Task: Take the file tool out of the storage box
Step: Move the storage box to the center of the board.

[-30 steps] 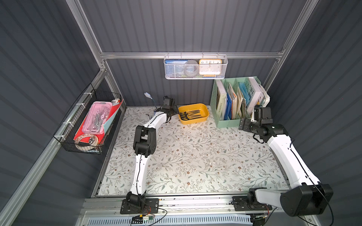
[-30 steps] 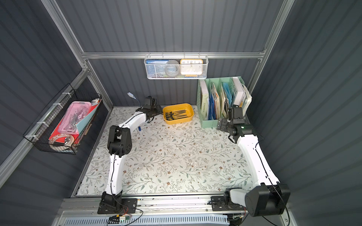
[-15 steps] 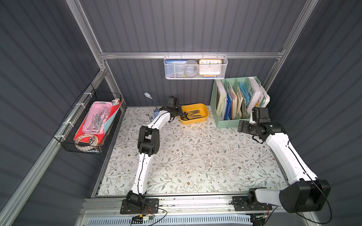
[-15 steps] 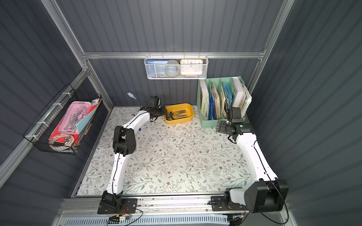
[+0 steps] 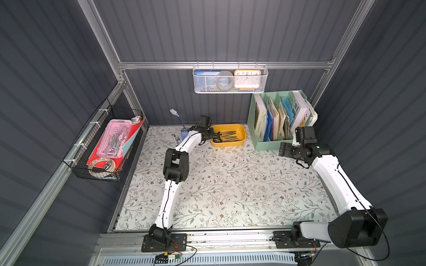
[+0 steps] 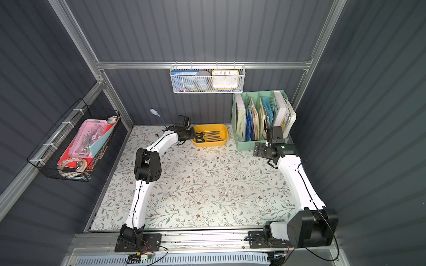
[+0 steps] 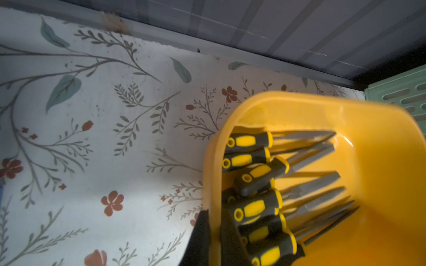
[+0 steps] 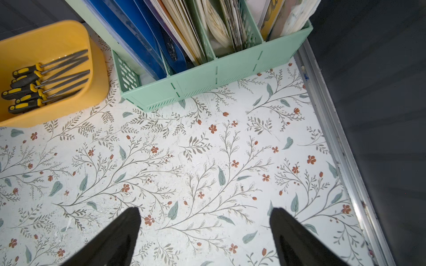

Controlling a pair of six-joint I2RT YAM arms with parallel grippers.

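I see the floral-patterned table (image 5: pixel 230 184) carrying the yellow storage box (image 5: pixel 230 144) at its back edge. The mint-green book organiser (image 5: pixel 269 145) stands just beside it in the right corner, and a small blue item (image 5: pixel 184 134) lies back left.

Before the shallow mustard-yellow plastic tray (image 5: pixel 228 144) the flowered tabletop (image 5: pixel 230 184) lies open — ample room. Behind it, the grey ribbed wall (image 5: pixel 230 108); at one end the mint-green slotted plastic organiser (image 5: pixel 269 145), at the other the left gripper (image 7: pixel 214 228) clamped on its rim.
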